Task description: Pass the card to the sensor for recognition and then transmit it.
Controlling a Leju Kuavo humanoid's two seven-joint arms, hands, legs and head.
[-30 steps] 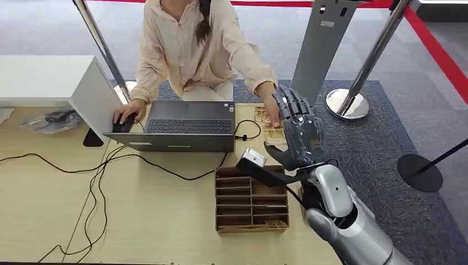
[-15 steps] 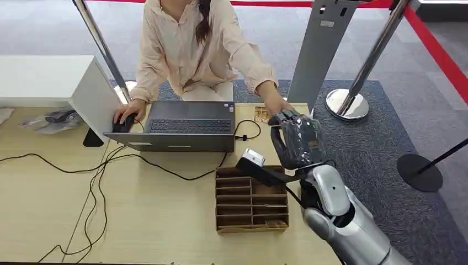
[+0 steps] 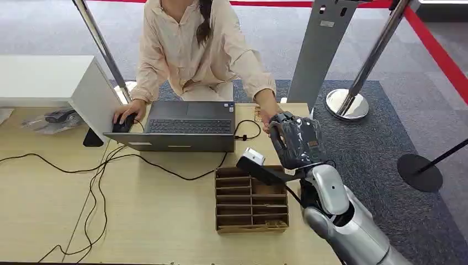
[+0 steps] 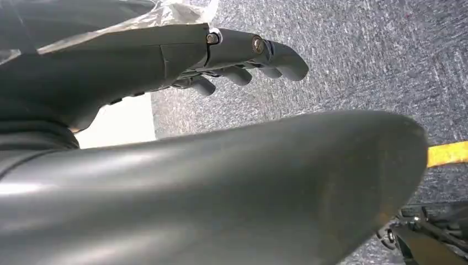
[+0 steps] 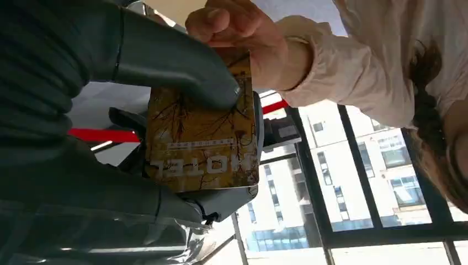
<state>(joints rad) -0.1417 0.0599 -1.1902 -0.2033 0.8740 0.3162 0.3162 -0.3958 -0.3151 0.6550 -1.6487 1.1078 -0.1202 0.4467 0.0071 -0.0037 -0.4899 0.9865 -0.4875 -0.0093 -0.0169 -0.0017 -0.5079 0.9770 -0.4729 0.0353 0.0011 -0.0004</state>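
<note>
Pale wood is what you see under everything: the desk (image 3: 154, 215) carries black cables (image 3: 88, 182) trailing away from the laptop (image 3: 182, 126), which serves as your landmark. To the laptop's left stands a white box (image 3: 49, 80), and a person (image 3: 193, 49) sits behind the laptop with one hand on a mouse (image 3: 122, 125) at its left corner. In front of the laptop and to its right sits a brown cardboard sorter (image 3: 251, 201) with several slots, and your right wrist camera on its dark bracket hangs over the sorter's far edge. Right of the laptop your right hand (image 3: 296, 141) is raised above the desk edge with its fingers curled in; your right wrist view shows it clamped on the card (image 5: 201, 141), a gold-and-brown card printed with the word HOTEL, pressed between the thick grey thumb (image 5: 171, 61) and the fingers beneath. The person's hand (image 5: 243, 27) pinches the card's far end at the same time, so both hold it. Your left hand (image 4: 182, 55) hangs over grey carpet (image 4: 359, 49) with its fingers slightly apart and nothing in them. Further right of the laptop stand a grey pillar (image 3: 323, 49) and a chrome barrier post (image 3: 353, 88).
</note>
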